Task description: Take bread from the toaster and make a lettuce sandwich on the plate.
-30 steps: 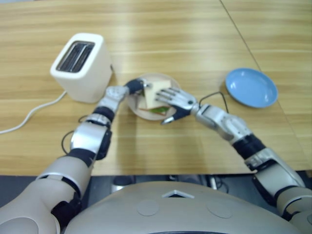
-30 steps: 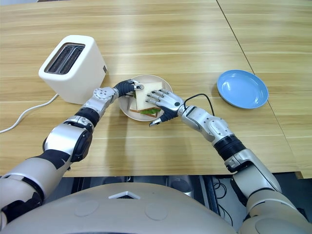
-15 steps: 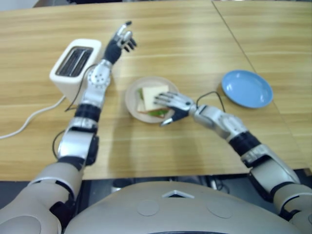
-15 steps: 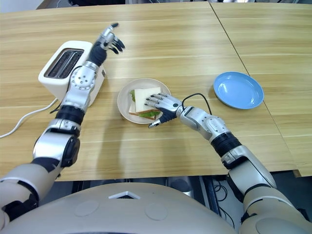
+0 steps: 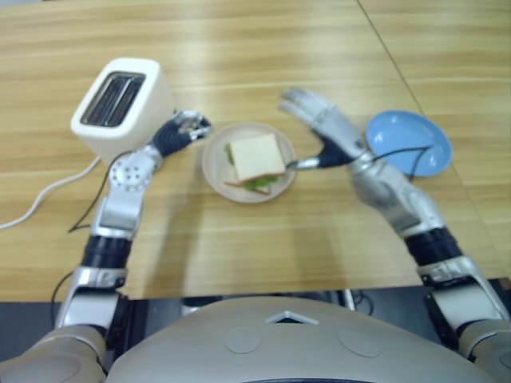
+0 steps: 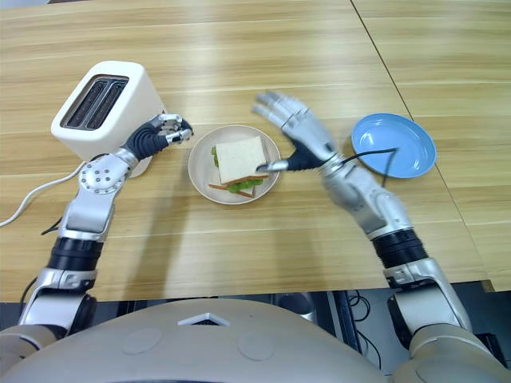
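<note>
**Sandwich on plate, both hands empty**

I see the sandwich (image 6: 239, 162) lying on the plate (image 6: 200, 178), with lettuce (image 6: 237, 188) at its edges. My left hand (image 6: 164, 129) is curled and empty between toaster (image 6: 100, 112) and plate. My right hand (image 6: 295, 128) is spread wide beside a blue dish (image 6: 394, 145).

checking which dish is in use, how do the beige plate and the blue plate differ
The beige plate holds the sandwich; the blue plate holds no food. The beige plate lies close to the toaster, the blue plate further to the robot's right. The beige plate is pale tan, the blue plate light blue. Both are round and lie flat on the wooden table.
</note>
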`<act>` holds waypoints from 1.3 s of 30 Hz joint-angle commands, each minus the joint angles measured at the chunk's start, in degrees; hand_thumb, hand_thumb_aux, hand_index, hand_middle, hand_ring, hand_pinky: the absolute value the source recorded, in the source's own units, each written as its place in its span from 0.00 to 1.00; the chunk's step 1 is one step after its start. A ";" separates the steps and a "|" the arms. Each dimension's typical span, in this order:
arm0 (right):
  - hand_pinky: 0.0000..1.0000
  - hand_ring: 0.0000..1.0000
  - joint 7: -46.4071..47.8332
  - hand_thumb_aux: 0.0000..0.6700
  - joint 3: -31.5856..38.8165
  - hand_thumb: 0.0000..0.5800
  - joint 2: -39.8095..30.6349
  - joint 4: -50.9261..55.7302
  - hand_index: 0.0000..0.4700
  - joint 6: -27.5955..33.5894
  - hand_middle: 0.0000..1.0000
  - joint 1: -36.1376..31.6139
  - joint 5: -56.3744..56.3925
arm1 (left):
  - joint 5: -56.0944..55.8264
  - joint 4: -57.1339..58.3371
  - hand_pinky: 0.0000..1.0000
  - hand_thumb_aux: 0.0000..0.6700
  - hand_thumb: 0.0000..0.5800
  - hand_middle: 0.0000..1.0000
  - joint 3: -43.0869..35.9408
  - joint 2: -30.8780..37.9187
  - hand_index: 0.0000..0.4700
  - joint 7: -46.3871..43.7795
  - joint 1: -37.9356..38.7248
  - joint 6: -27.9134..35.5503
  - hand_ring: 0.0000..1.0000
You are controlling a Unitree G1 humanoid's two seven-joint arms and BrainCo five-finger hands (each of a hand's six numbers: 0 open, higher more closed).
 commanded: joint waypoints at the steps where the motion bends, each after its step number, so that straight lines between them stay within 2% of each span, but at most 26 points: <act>1: 1.00 1.00 7.07 1.00 -4.62 1.00 -3.43 -3.22 0.98 4.15 1.00 5.85 4.73 | 0.15 -8.66 1.00 1.00 1.00 1.00 0.57 6.50 0.98 -5.96 5.40 4.79 1.00; 5: 1.00 1.00 17.02 1.00 -4.99 1.00 -7.36 -6.91 0.98 8.98 1.00 13.97 6.31 | 5.11 -10.19 1.00 1.00 1.00 1.00 -3.85 14.47 0.98 -10.70 11.54 5.23 1.00; 9: 1.00 1.00 27.38 1.00 -1.60 1.00 -9.89 -11.60 0.98 12.10 1.00 23.05 6.90 | 9.80 -7.20 1.00 1.00 1.00 1.00 -8.74 18.62 0.98 -13.20 14.88 4.13 1.00; 11: 1.00 1.00 30.84 1.00 0.47 1.00 -9.29 -12.41 0.98 13.21 1.00 24.44 6.83 | 11.03 -6.20 1.00 1.00 1.00 1.00 -10.80 18.50 0.98 -13.93 15.23 4.43 1.00; 14: 1.00 1.00 33.26 1.00 4.32 1.00 -6.95 -10.43 0.98 13.85 1.00 23.07 4.66 | 12.54 -4.69 1.00 1.00 1.00 1.00 -14.14 16.57 0.98 -14.41 14.64 4.27 1.00; 20: 1.00 1.00 33.15 1.00 12.82 1.00 -0.57 2.54 0.98 13.33 1.00 14.27 -2.22 | 16.23 3.69 1.00 1.00 1.00 1.00 -19.31 9.43 0.98 -11.30 8.40 5.01 1.00; 29: 1.00 1.00 23.28 1.00 20.48 1.00 7.65 33.82 0.98 11.30 1.00 -7.53 -9.72 | 17.05 25.60 1.00 1.00 1.00 1.00 -18.64 -4.55 0.98 0.11 -7.55 1.37 1.00; 32: 1.00 1.00 18.25 1.00 21.71 1.00 9.53 43.28 0.98 10.55 1.00 -14.69 -10.72 | 16.76 33.48 1.00 0.91 0.99 1.00 -17.51 -7.21 0.89 4.10 -12.66 -1.11 1.00; 33: 1.00 1.00 15.87 1.00 22.02 1.00 10.09 46.06 0.98 10.48 1.00 -17.24 -11.23 | 16.46 36.61 1.00 0.77 0.95 1.00 -16.80 -8.13 0.76 5.87 -14.66 -1.92 1.00; 34: 1.00 1.00 12.54 1.00 22.39 1.00 10.58 48.62 0.98 10.52 1.00 -19.77 -12.06 | 15.77 39.80 1.00 0.61 0.85 1.00 -15.81 -9.09 0.59 7.59 -16.64 -2.75 1.00; 35: 0.49 0.49 9.68 0.80 22.63 0.96 11.00 50.79 0.78 10.59 0.49 -21.95 -12.67 | 16.25 42.82 1.00 0.56 0.80 1.00 -15.43 -9.52 0.55 10.16 -18.55 -3.25 1.00; 36: 0.00 0.00 7.46 0.54 22.94 0.79 11.20 52.43 0.53 10.66 0.00 -23.55 -13.20 | 16.35 45.40 1.00 0.30 0.51 1.00 -14.87 -9.82 0.30 12.58 -20.06 -4.15 1.00; 37: 0.00 0.00 5.12 0.05 23.36 0.09 11.14 53.65 0.05 10.80 0.00 -24.71 -13.80 | 15.64 47.64 0.57 0.00 0.00 0.57 -13.76 -10.29 0.00 14.66 -21.34 -5.56 0.57; 38: 0.00 0.00 3.44 0.00 23.35 0.00 10.82 54.13 0.00 10.29 0.00 -25.28 -13.81 | 15.01 48.78 0.15 0.00 0.00 0.15 -12.75 -10.54 0.00 16.58 -22.16 -7.01 0.15; 39: 0.00 0.00 1.99 0.00 22.65 0.00 10.38 53.87 0.00 9.02 0.00 -25.28 -12.97 | 14.65 49.21 0.00 0.00 0.00 0.00 -11.92 -10.63 0.00 18.74 -22.69 -8.94 0.00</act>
